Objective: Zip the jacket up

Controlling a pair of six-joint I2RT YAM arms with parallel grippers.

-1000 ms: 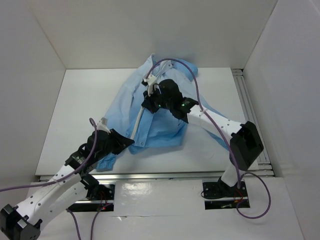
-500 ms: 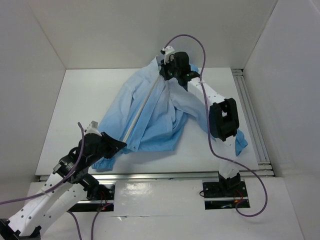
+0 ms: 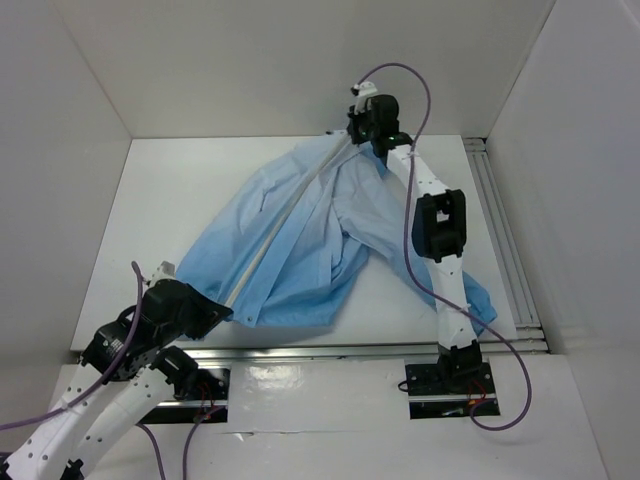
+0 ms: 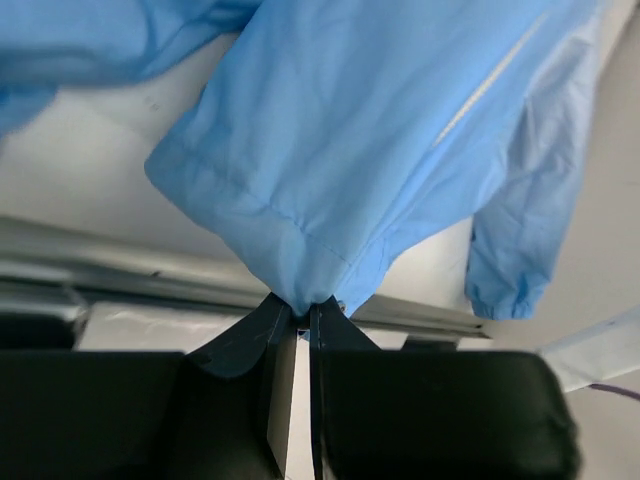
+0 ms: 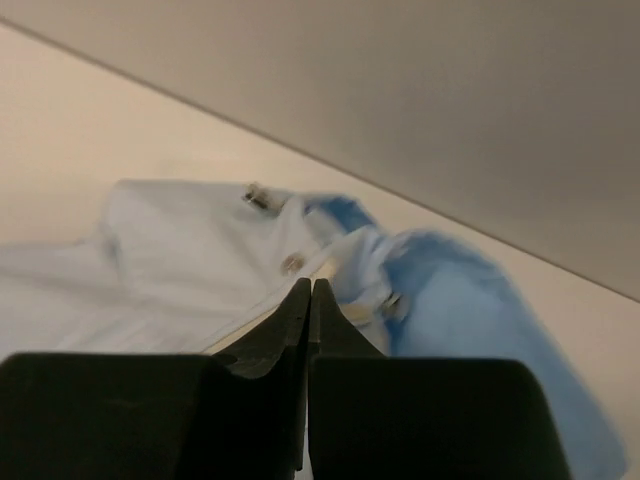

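Note:
The light-blue jacket (image 3: pixel 300 240) lies stretched on a diagonal from near left to far right. Its white zipper strip (image 3: pixel 285 225) runs taut along that line. My left gripper (image 3: pixel 218 312) is shut on the jacket's bottom hem; in the left wrist view the fabric (image 4: pixel 380 150) bunches between the tips of the gripper (image 4: pixel 303 303). My right gripper (image 3: pixel 356 133) is at the collar end by the back wall. In the right wrist view the gripper (image 5: pixel 310 287) is pressed shut at the top of the zipper strip (image 5: pixel 250 325); the pull itself is hidden.
White walls close in the table on three sides. A metal rail (image 3: pixel 500 230) runs along the right edge and another (image 3: pixel 330 350) along the front. One sleeve with a gathered cuff (image 3: pixel 482 296) trails at the near right, beside my right arm.
My right gripper has travelled from the middle of the jacket up along the zipper to the collar end. My left gripper has drawn back toward the near left, stretching the jacket straight.

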